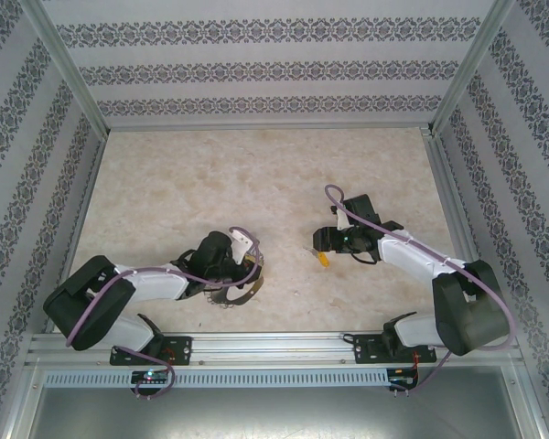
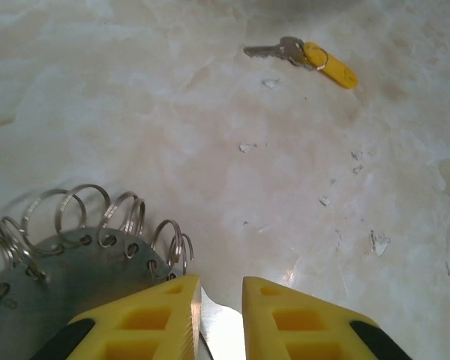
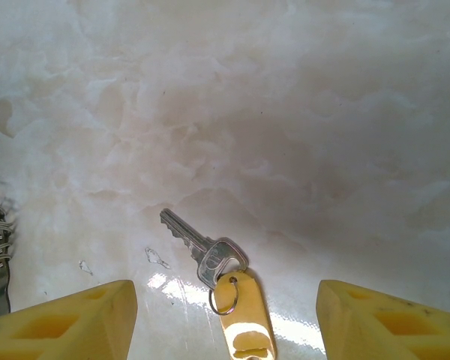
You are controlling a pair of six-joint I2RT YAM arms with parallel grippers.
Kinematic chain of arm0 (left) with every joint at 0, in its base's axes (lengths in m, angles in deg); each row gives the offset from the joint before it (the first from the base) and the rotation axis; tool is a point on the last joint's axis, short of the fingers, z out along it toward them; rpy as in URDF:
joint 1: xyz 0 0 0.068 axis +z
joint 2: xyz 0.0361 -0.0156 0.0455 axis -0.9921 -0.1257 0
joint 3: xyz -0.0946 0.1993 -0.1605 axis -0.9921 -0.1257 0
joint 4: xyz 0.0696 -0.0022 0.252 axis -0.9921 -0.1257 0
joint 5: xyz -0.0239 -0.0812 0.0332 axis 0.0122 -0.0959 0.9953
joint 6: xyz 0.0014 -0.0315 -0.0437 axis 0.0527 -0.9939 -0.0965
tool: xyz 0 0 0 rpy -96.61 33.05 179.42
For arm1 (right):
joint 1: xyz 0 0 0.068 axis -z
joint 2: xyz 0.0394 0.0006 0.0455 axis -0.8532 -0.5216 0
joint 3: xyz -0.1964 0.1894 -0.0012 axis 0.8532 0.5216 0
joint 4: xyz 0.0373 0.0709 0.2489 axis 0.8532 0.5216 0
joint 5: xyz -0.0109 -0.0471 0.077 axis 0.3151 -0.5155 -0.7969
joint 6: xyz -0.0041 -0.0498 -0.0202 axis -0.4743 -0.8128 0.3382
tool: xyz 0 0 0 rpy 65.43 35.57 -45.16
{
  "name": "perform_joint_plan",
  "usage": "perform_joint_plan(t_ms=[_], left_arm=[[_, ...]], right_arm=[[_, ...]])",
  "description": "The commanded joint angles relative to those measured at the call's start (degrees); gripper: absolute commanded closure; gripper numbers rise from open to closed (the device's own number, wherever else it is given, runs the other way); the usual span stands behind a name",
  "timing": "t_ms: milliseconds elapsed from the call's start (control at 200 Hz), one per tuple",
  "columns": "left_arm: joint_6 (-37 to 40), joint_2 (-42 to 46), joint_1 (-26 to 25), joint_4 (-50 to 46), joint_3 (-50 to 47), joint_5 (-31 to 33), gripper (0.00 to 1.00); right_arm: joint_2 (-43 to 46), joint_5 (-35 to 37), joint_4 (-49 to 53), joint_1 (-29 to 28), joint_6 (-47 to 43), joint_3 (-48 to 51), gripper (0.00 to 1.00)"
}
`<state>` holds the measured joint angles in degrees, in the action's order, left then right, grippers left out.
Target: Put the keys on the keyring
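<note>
The key (image 3: 202, 247) is silver, joined by a small split ring to a yellow tag (image 3: 244, 319). It lies flat on the table between the fingers of my right gripper (image 3: 225, 300), which is open and low over it. From above, the key (image 1: 322, 258) sits just in front of the right gripper (image 1: 322, 242). The keyring (image 2: 67, 262) is a grey metal disc edged with several small wire rings. My left gripper (image 2: 221, 289) stands at its rim, jaws a narrow gap apart, with a shiny metal edge of the disc between them. The key (image 2: 285, 51) lies far ahead of it.
The table (image 1: 256, 174) is pale marbled stone with small white flecks (image 2: 375, 241). Patterned walls and metal posts close it in at the back and both sides. A metal rail (image 1: 274, 347) runs along the near edge by the arm bases.
</note>
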<state>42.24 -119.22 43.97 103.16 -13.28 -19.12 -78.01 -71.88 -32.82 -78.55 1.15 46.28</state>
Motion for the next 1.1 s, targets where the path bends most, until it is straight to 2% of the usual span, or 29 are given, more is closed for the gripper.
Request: perform_joint_plan(t_ms=[0, 1094], left_arm=[[1.39, -1.67, -1.00, 0.51, 0.87, 1.05, 0.79], [2.44, -5.68, -1.89, 2.31, 3.43, 2.78, 0.80]], right_arm=[[-0.29, -0.22, -0.59, 0.43, 0.24, -1.19, 0.35], [-0.72, -0.16, -0.70, 0.57, -0.10, -0.99, 0.35]])
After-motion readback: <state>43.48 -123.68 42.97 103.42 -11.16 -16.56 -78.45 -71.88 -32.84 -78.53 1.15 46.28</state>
